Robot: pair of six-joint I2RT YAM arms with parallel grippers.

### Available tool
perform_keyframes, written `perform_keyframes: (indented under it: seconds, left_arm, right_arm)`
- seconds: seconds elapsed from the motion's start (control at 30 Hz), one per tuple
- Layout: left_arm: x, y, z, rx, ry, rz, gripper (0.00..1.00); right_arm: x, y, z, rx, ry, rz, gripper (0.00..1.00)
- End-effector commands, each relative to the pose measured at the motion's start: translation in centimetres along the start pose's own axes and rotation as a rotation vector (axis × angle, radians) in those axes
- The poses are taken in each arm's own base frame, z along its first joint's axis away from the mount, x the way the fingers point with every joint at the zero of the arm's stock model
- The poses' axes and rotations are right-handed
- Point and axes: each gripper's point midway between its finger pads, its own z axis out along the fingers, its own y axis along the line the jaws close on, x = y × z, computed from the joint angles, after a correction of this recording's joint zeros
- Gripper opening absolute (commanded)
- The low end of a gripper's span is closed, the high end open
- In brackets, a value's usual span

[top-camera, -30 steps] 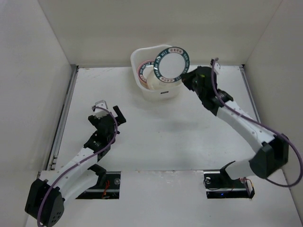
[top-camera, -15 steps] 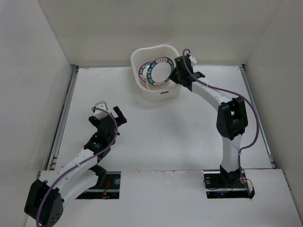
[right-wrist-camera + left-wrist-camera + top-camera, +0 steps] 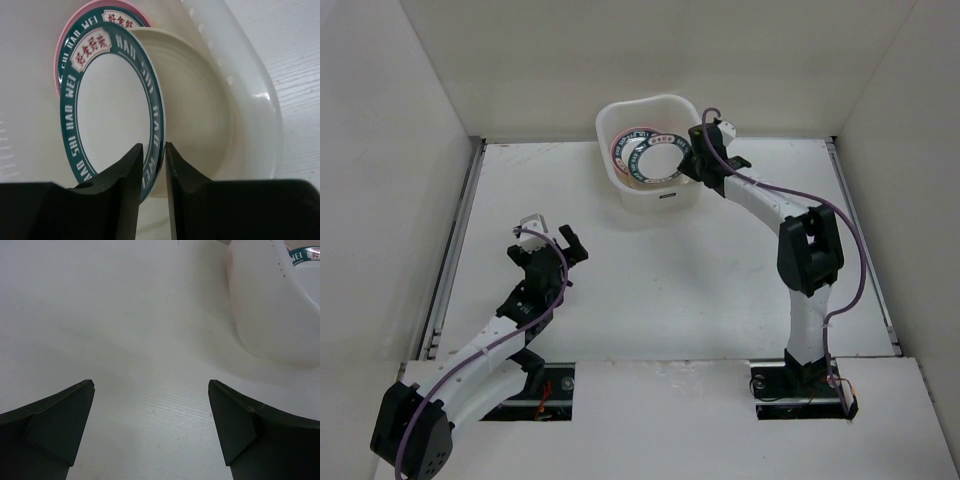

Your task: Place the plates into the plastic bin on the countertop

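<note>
Now, R gripper (image 3: pixel 153 150): nearly closed, letting go of rim of teal-rimmed plate (image 3: pixel 112 115).
Plate: on edge inside plastic bin (image 3: pixel 250 100), pink plate (image 3: pixel 60 57) behind, cream plate (image 3: pixel 200 110) beside.
L gripper (image 3: pixel 150 390): wide open, empty, over countertop (image 3: pixel 125 315).

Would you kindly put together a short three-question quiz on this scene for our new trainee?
1. True or false: the right gripper is shut on the rim of a teal-rimmed plate at the plastic bin.
2. What does the left gripper hold? A) a yellow plate B) nothing, it is open C) the bin's rim
3. Fill in: in the right wrist view, apart from the cream plate, the plate behind the teal-rimmed one is ____.

Key: 1 false; 2 B; 3 pink, the pink plate.
</note>
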Motion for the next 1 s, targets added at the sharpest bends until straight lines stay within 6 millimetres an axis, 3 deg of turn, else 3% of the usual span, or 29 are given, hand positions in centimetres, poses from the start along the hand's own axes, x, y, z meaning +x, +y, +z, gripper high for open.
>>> perform_keyframes:
  seconds: [0.0,0.17,0.3,0.47,0.57,0.67,0.8,0.97]
  left_arm:
    - [-0.6,-0.4,-0.1,0.014,-0.030,-0.033,1.00]
    - [-0.7,-0.4,-0.1,0.016,-0.030,-0.032,1.00]
    - [-0.6,-0.4,-0.1,0.014,-0.028,-0.027,1.00]
    - [-0.4,-0.4,0.0,0.009,-0.018,-0.015,1.00]
    - [-0.2,-0.4,0.1,0.006,-0.009,-0.004,1.00]
    - [0.0,-0.6,0.3,0.002,0.008,0.010,1.00]
    - [0.8,-1.1,0.6,0.000,0.045,0.055,1.00]
    - [2.2,-1.6,1.3,-0.020,0.099,0.129,1.00]
  right_arm:
    - [-2.4,0.1,-1.1,0.007,-0.084,-0.028,0.32]
    - [-3.3,0.4,-2.3,0.010,-0.126,-0.063,0.50]
    - [-5.7,0.9,-4.9,0.023,-0.209,-0.111,0.70]
    - [-8.5,1.2,-11.4,0.053,-0.363,-0.217,0.79]
    - [-8.7,0.0,-15.8,0.068,-0.455,-0.274,0.83]
    - [-7.5,-2.9,-19.0,0.099,-0.511,-0.307,0.89]
    - [-5.0,-8.8,-21.9,0.149,-0.545,-0.304,1.00]
    - [-3.4,-16.7,-25.0,0.273,-0.624,-0.247,1.00]
